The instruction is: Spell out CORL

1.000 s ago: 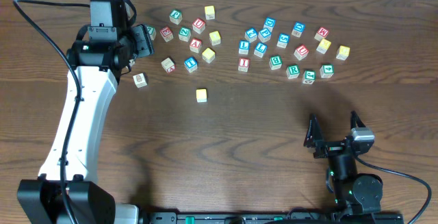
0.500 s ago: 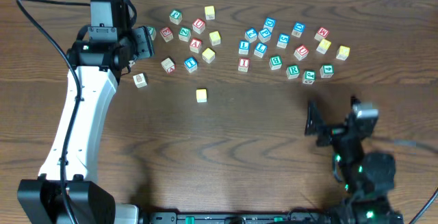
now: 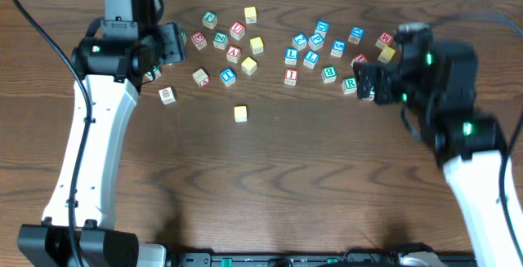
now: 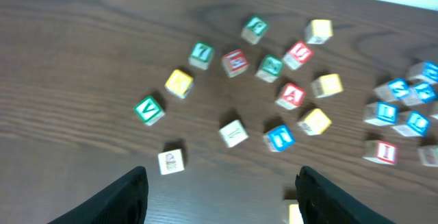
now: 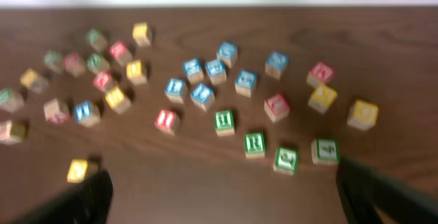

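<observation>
Right end effector [image 5: 222, 183] is spread wide and empty, and the green R block [image 5: 254, 144] sits just ahead, a touch right of centre, toward the far right corner of the desk [image 5: 171, 196]. Left end effector [image 4: 220, 190], also released, hovers by the far left corner, so the right arm is nearer.

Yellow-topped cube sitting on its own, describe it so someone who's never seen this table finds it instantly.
On the wooden table, letter cubes lie scattered along the far edge. Below the left cluster in the overhead view, one yellow-topped cube sits alone. It is closer to the near edge than any other.
</observation>
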Action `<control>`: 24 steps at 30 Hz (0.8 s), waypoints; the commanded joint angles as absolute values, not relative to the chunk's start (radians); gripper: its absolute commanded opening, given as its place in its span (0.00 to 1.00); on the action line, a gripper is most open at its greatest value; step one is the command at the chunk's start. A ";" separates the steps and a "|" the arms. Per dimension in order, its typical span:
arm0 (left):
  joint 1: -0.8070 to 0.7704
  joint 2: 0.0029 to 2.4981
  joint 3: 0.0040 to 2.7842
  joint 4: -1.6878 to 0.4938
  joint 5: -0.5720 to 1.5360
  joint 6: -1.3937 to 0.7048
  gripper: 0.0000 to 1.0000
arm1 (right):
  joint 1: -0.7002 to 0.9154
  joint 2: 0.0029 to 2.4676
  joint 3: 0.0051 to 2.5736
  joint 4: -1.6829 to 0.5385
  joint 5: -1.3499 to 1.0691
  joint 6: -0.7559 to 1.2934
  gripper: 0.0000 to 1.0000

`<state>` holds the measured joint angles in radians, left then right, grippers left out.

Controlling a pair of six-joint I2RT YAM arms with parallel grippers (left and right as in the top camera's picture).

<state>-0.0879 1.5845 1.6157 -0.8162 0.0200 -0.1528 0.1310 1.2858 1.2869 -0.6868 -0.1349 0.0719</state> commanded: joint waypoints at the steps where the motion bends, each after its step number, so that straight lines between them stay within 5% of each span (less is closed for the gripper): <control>1: -0.120 1.613 1.703 -0.840 0.019 -0.147 0.68 | 0.123 1.406 1.482 -0.790 -0.176 0.015 0.99; 12: -0.210 1.978 2.180 -1.055 0.019 -0.146 0.68 | 0.123 1.623 1.763 -0.970 -0.176 -0.005 0.99; 24: -0.301 2.225 2.212 -0.886 0.017 -0.170 0.68 | 0.126 1.623 1.763 -1.013 -0.232 0.003 0.99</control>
